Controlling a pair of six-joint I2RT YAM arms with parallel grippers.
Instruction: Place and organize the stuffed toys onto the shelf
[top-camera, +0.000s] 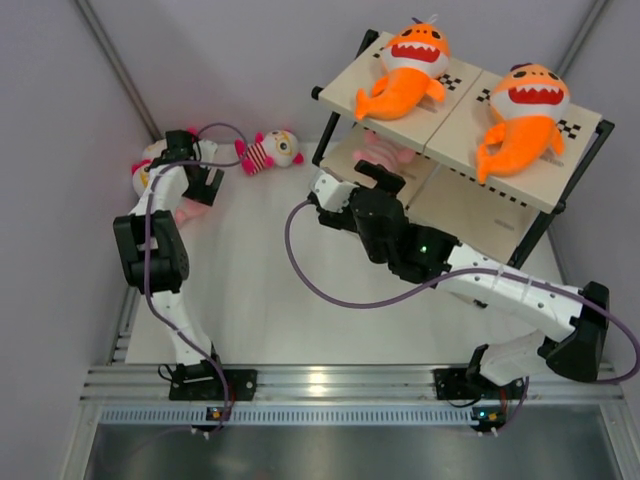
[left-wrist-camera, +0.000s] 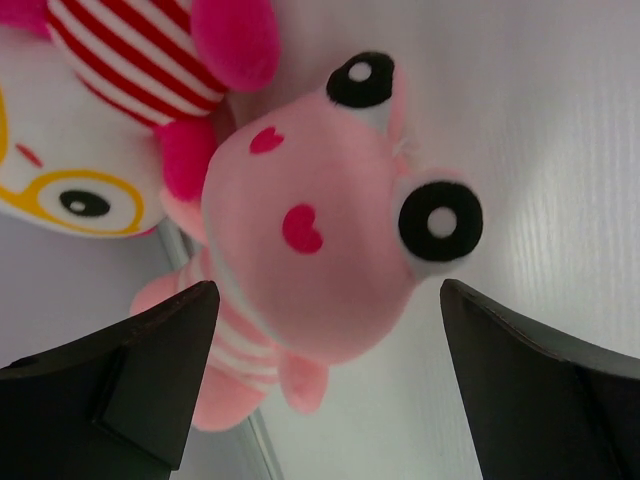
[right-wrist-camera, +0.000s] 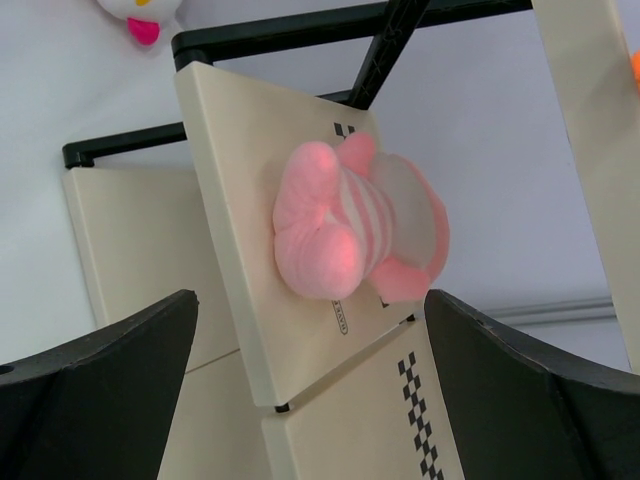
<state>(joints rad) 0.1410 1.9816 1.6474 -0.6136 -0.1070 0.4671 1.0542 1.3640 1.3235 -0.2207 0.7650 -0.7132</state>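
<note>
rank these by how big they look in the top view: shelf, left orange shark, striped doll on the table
1. shelf, by far
2. left orange shark
3. striped doll
The shark lies high on the shelf, nearer the camera, so its lead over the doll is less sure.

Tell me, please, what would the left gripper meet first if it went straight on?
Probably the pink doll, whose head sits centred between the open fingers; depth is unclear.
</note>
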